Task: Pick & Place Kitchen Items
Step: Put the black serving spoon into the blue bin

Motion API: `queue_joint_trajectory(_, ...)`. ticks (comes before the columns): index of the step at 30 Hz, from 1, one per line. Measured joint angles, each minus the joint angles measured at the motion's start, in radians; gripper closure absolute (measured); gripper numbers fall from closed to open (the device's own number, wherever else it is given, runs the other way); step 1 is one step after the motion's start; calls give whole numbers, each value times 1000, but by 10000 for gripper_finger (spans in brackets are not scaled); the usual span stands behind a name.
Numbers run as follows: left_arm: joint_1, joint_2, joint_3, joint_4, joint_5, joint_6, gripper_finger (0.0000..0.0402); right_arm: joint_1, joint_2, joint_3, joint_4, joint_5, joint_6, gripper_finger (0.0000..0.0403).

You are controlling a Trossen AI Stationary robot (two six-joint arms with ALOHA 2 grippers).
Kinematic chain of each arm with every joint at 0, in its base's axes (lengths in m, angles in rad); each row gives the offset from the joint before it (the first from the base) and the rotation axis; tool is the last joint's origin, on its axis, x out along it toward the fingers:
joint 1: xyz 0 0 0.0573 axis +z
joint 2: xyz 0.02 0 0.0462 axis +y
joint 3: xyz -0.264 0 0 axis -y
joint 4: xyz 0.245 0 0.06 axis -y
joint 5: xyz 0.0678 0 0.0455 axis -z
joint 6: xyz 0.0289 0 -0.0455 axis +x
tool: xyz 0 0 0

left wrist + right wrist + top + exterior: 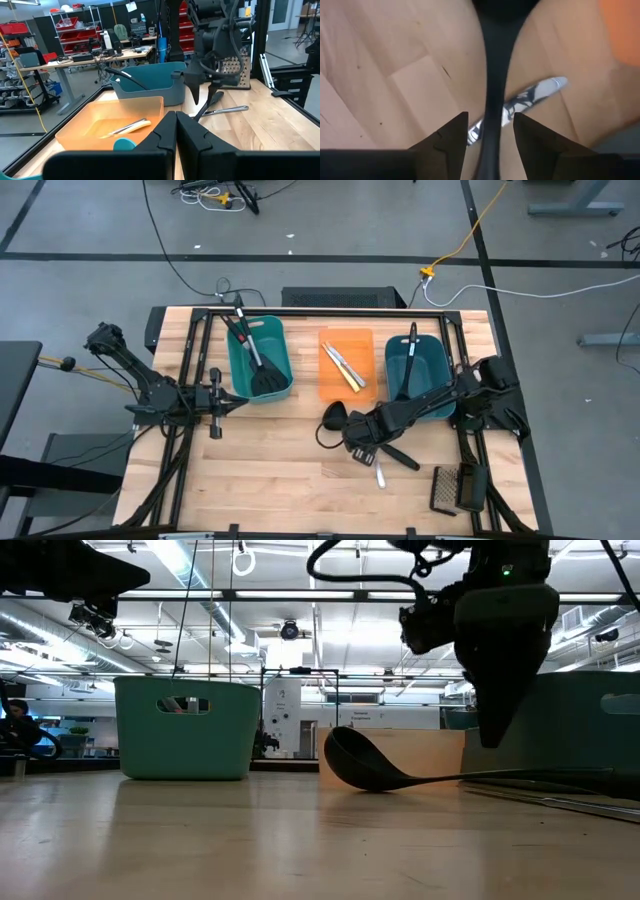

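A black ladle (333, 416) lies on the table in front of the orange tray (330, 385). Its bowl (355, 760) rests on the wood and its handle (491, 85) runs toward the right. My right gripper (490, 120) points down over that handle, open, with a finger on either side and clear of it; the low view shows the fingertip (490, 738) above the handle. A silver utensil (532, 93) lies crossed under the handle. Two slim knives (345, 366) lie in the orange tray. My left gripper (176, 131) waits shut at the table's left.
The left teal tub (283, 370) holds black spatulas (262, 375). The right teal tub (438, 360) holds one black utensil (412, 345). A dark grater (443, 490) stands near the front right corner. Bare wood lies at the front left.
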Motion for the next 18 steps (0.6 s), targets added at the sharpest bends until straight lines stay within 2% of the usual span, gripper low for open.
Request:
queue_joint_trajectory(3, 0, 0, 0, -1, 0, 0, 389, 0, 38, 0, 35, -7, -24, 239)
queue_joint_trajectory(9, 0, 0, 0, -2, 6, -7, 389, 0, 66, 0, -3, 88, 3, 239)
queue_joint_trajectory(18, 0, 0, 0, -3, 42, 3, 389, -3, 67, 0, 13, 71, 19, 239)
